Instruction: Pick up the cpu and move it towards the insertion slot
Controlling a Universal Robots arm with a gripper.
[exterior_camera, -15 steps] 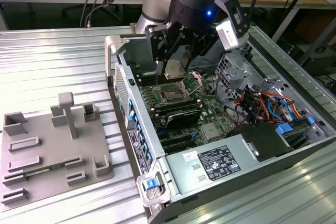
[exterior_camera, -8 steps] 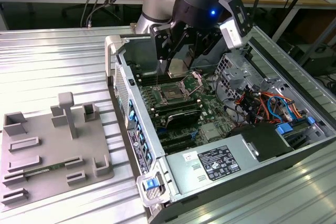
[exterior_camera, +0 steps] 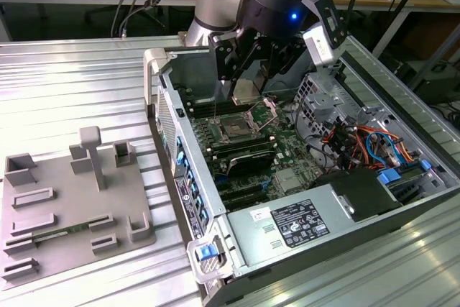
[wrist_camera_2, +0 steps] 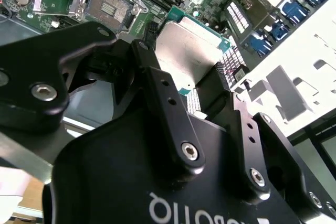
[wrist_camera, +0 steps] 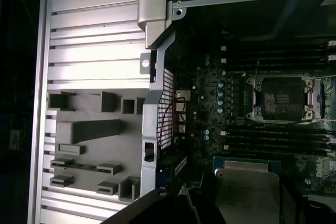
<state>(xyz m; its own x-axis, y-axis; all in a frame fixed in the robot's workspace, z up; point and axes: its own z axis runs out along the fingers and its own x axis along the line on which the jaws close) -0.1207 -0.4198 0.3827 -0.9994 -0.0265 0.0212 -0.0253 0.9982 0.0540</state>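
Observation:
The cpu (exterior_camera: 244, 91) is a small flat square chip with a pale silvery face, and my gripper (exterior_camera: 245, 95) is shut on it, holding it in the air inside the open computer case. It hangs just above and slightly behind the insertion slot (exterior_camera: 237, 129), a square socket with a silver frame, a dark pin centre and its hinged bracket (exterior_camera: 270, 110) raised. In the second wrist view the cpu (wrist_camera_2: 191, 51) sits between the two black fingers (wrist_camera_2: 157, 85), with the insertion slot (wrist_camera_2: 107, 9) beyond it. The first wrist view shows the cpu (wrist_camera: 247, 192) a short way from the insertion slot (wrist_camera: 282, 98).
Long black memory slots (exterior_camera: 248, 156) run beside the socket. A drive cage with orange and blue cables (exterior_camera: 359, 141) and a power supply (exterior_camera: 302, 224) fill the exterior view's right. A grey fixture plate (exterior_camera: 72, 199) with raised blocks lies on the ribbed metal table (exterior_camera: 72, 91).

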